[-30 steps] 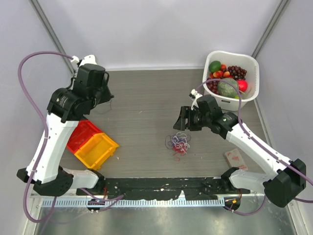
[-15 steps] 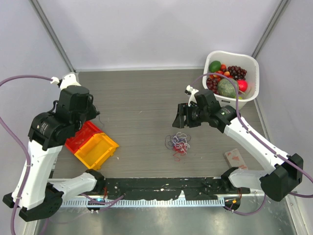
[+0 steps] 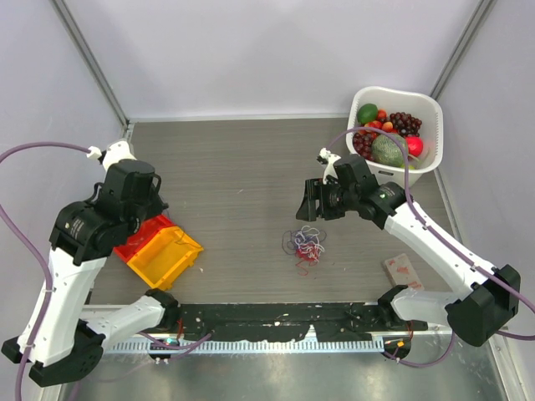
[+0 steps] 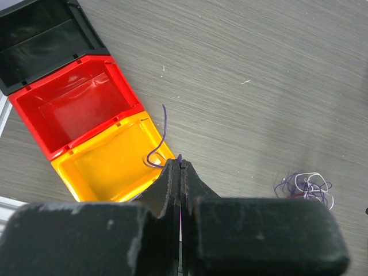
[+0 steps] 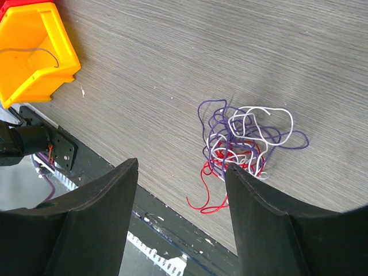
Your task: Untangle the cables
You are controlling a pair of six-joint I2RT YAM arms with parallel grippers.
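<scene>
The cables (image 3: 306, 244) lie in a small tangle of purple, white and red wires on the table, also seen in the right wrist view (image 5: 247, 141) and the left wrist view (image 4: 305, 187). My right gripper (image 5: 181, 167) is open and empty, hovering just behind the tangle (image 3: 308, 205). My left gripper (image 4: 180, 164) is shut on a single purple wire (image 4: 161, 135), which curls out from the fingertips over the corner of the yellow bin (image 4: 98, 167). In the top view the left gripper (image 3: 157, 209) is above the bins.
A red bin (image 3: 138, 230) and the yellow bin (image 3: 167, 255) sit side by side at the left, with a black bin (image 4: 40, 40) beyond the red one. A white basket (image 3: 435, 109) of fruit stands at the back right. A small pink object (image 3: 405, 269) lies at the front right.
My left arm has swung from the back left toward the near side and now holds its gripper over the bins. The right arm has shifted only slightly. The tangle has not moved.
</scene>
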